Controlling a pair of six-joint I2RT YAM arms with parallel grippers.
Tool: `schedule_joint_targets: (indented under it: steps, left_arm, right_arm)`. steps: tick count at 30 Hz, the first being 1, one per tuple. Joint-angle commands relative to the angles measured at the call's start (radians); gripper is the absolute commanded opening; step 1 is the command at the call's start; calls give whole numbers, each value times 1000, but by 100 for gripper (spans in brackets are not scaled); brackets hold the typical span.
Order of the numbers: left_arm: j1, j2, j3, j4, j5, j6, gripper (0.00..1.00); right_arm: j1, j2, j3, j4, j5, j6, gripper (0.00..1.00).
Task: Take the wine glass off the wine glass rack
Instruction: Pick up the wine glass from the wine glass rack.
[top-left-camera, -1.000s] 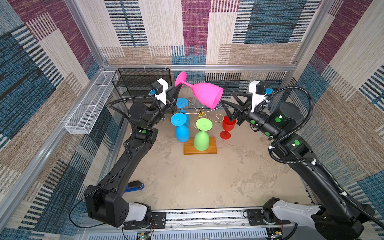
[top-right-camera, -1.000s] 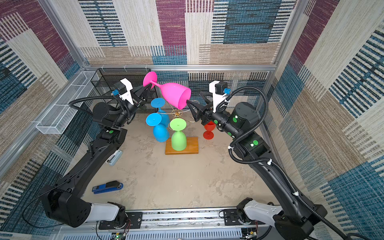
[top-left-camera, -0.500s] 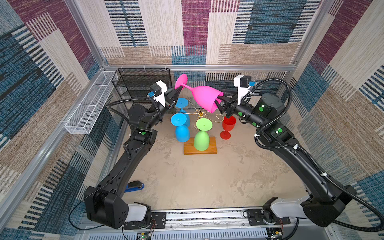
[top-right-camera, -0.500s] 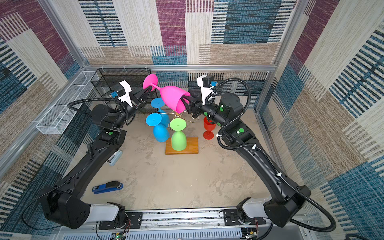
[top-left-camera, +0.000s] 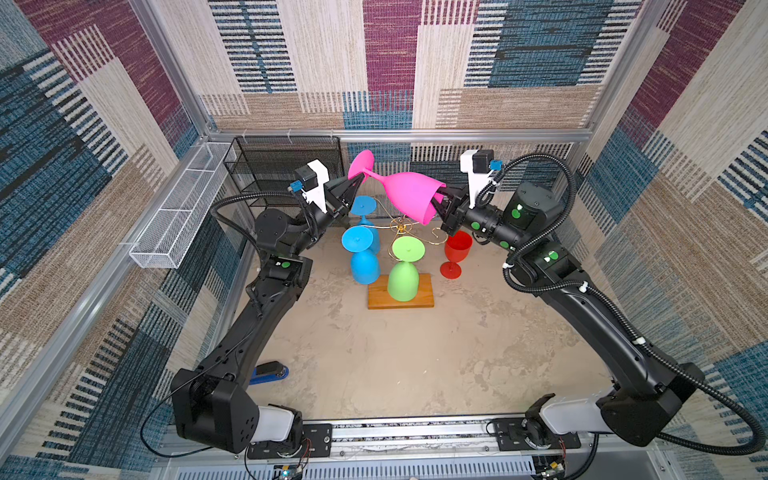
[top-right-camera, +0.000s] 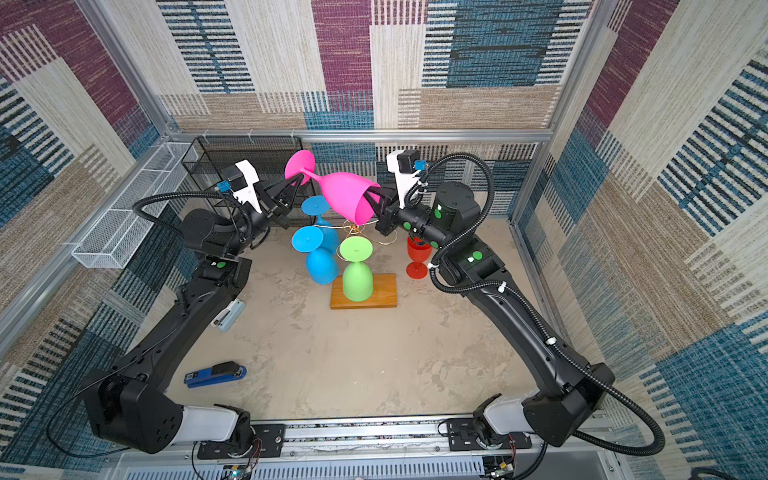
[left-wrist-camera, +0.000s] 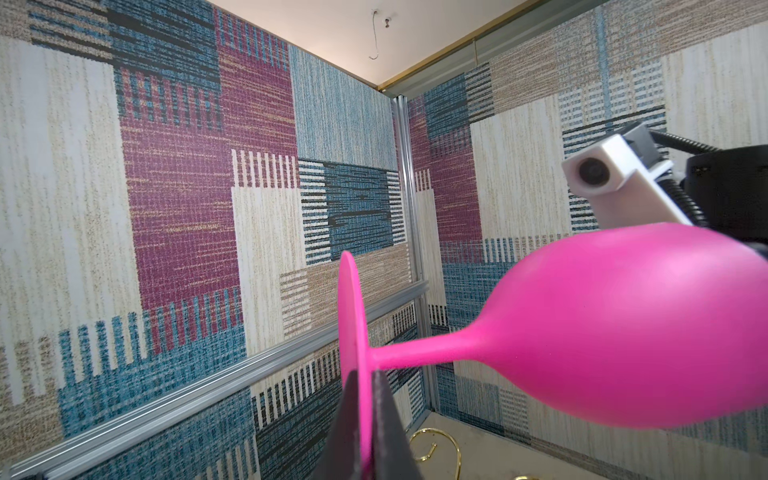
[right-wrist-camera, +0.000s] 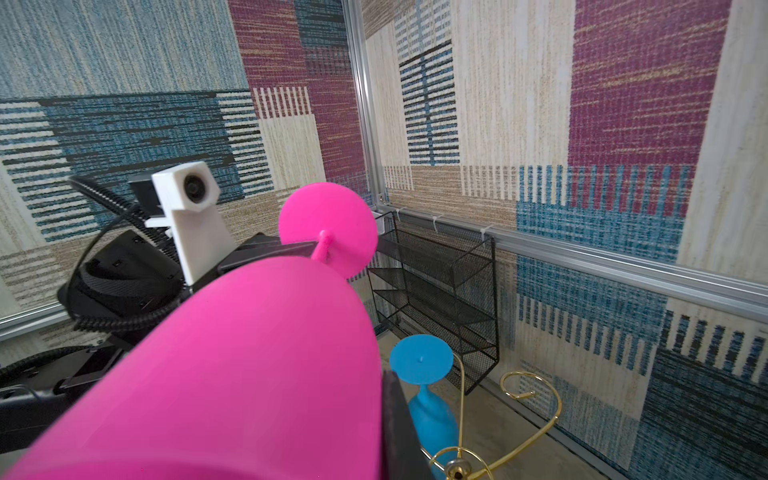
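Pink, the wine glass (top-left-camera: 409, 197) hangs in air above the wine glass rack (top-left-camera: 424, 297), free of it. My left claw (top-left-camera: 360, 179) pinches its foot. My right claw (top-left-camera: 437, 198), apart one second ago, is now clamped on the bowl rim, so I judge the handover can begin.

Your wine glass (top-left-camera: 409, 195) is hot pink all over. Your rack (top-left-camera: 426, 291) is gold wire on an orange-brown wooden base. You also have two sky-blue glasses (top-left-camera: 365, 268), a lime-green glass (top-left-camera: 402, 282) and a red glass (top-left-camera: 457, 248). The shelf (top-left-camera: 286, 166) is black mesh, the basket (top-left-camera: 174, 216) white wire, the stapler (top-right-camera: 214, 374) blue and black. The bench (top-left-camera: 415, 365) is mottled beige. The walls (top-left-camera: 390, 54) are patchwork: maroon, blue, cream and tan, partly striped. The arms (top-left-camera: 257, 316) are black with green dots.
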Motion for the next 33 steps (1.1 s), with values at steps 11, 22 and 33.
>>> schedule_joint_targets:
  steps: [11,22,33]
  left_arm:
    - [3,-25,-21,44,-71,-6,43]
    - [3,-121,-87,-11,-223,80,70]
    - [29,-328,-244,-203,-553,224,74]
  right_arm:
    - [4,-5,57,10,9,16,0]
    - [-54,-4,148,-159,225,3,0]
    - [-346,31,198,-517,325,-13,0]
